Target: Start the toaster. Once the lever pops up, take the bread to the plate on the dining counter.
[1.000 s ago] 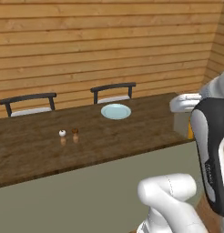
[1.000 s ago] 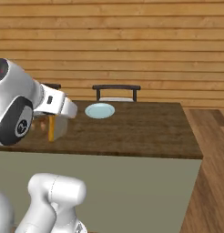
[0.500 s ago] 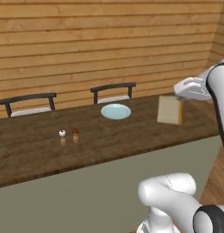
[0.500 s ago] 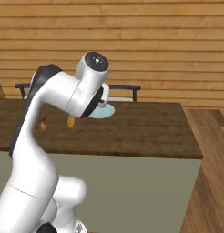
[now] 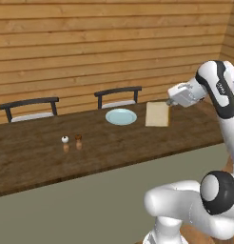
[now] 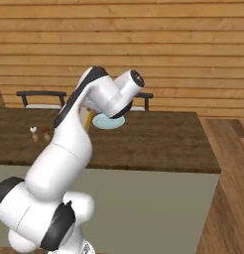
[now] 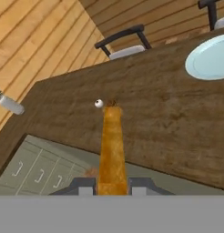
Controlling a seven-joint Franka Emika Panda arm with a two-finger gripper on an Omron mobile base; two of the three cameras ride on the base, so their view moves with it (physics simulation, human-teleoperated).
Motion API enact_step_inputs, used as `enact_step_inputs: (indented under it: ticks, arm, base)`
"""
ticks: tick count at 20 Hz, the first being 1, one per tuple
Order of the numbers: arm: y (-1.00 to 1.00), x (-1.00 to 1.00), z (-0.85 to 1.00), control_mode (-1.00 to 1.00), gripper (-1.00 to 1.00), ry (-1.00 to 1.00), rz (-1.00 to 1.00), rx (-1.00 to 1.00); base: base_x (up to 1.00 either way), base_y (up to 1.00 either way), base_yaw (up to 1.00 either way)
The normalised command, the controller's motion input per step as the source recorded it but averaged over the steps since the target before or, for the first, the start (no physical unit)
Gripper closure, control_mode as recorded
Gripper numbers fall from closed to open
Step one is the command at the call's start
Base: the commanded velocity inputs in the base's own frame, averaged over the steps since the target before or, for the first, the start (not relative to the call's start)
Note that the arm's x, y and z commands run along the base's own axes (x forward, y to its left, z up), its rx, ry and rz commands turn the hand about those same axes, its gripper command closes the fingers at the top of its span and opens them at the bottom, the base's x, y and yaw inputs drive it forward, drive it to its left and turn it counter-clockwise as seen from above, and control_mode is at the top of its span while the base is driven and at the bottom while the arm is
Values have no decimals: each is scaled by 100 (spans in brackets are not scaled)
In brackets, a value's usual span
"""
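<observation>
Tan-brown and squarish, the flat slice of toasted bread hangs in the air above the long dark brown wooden dining counter, pinched at one edge by the robot's two-finger gripper. In the hand view the slice runs edge-on straight up between the two small dark finger tips, which press against it from both sides.

From the left base view, the bread sits just right of the round, shallow, pale bluish-white plate and is apart from it, not over it. The plate rests on the counter near the far edge, in front of a dark-framed chair with a pale seat. A second such chair stands further left behind the counter.

Two small shakers, one white and one brown, stand side by side on the wood, well left of the plate. In the right base view the white arm covers a small part of the plate; a sliver of the bread shows beside it. Horizontal wooden planks line the wall behind.
</observation>
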Motion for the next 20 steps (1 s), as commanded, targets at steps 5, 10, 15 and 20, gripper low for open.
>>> enact_step_inputs:
  ticks: [5, 10, 15, 20]
  arm:
    - [3, 100, -18, -100, 100, 13, 7, 13]
    - [9, 100, -41, -100, 100, 9, 0, 1]
    - [20, 89, -55, -100, 100, 3, -1, -1]
    - [2, 62, -58, -100, 100, 0, -2, 0]
  base:
    - [0, 0, 0]
    - [0, 0, 0]
    - [0, 0, 0]
    - [0, 0, 0]
